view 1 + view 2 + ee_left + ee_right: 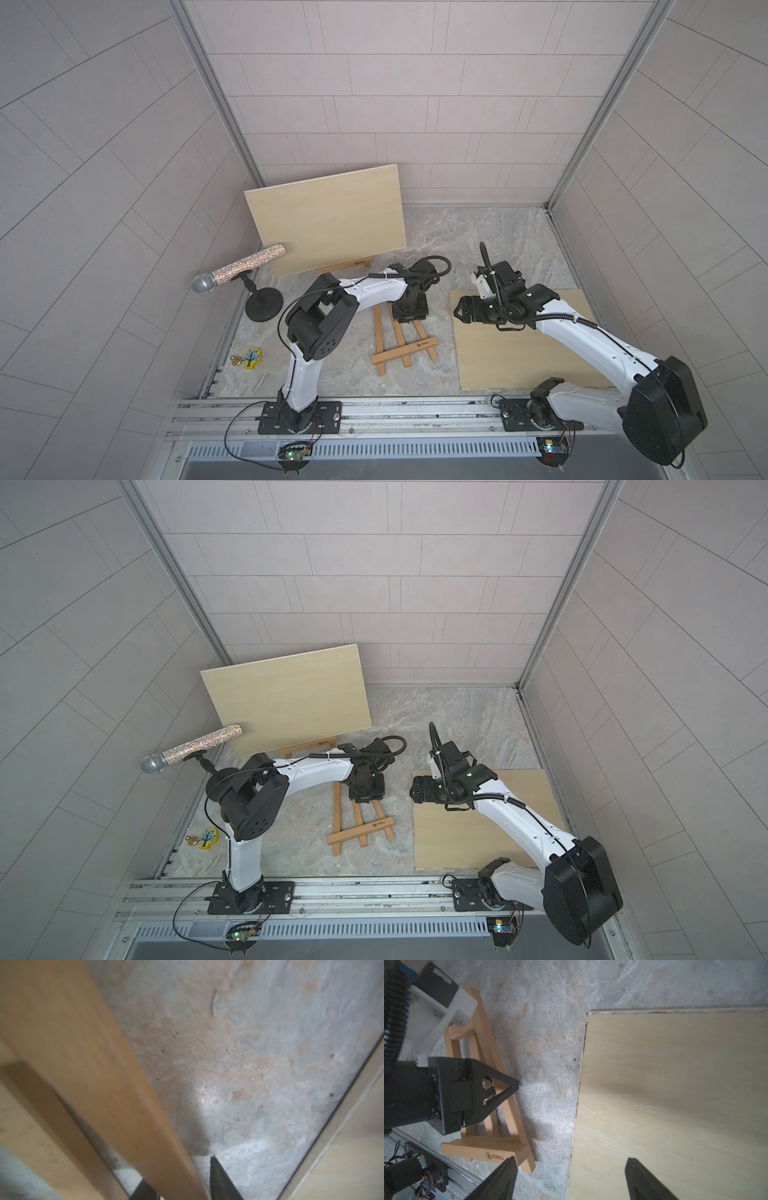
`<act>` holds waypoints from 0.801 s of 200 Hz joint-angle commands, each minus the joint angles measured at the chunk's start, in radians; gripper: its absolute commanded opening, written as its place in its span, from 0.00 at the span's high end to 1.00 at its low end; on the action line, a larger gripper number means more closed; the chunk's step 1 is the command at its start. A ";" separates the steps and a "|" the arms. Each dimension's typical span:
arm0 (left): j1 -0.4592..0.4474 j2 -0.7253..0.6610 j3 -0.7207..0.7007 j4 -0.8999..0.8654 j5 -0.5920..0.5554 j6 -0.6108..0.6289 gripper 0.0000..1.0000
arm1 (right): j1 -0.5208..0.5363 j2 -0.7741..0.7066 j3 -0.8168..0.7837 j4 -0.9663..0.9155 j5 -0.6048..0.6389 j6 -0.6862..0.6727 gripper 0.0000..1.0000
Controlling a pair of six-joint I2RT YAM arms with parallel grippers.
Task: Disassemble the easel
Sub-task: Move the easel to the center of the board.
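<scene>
A small wooden easel [401, 338] lies flat on the marble table in both top views. My left gripper [409, 309] points down over the easel's upper end. In the left wrist view its dark fingers [220, 1180] sit on either side of one wooden bar [104, 1084], shut on it. A pale board [519, 340] lies flat to the right. My right gripper [571, 1159] hovers over that board's left edge, open and holding nothing. At the back a second board [324, 220] stands upright on another easel [345, 266].
A glittery microphone [237, 270] on a black stand [264, 305] stands at the left by the upright board. A small tree-shaped toy [252, 357] and a gold trinket [236, 360] lie near the left wall. The metal rail [395, 411] runs along the front.
</scene>
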 commanded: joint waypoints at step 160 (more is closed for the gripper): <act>0.425 -0.305 -0.408 -0.198 -0.130 0.294 0.99 | -0.005 0.080 0.018 0.139 -0.116 0.027 0.16</act>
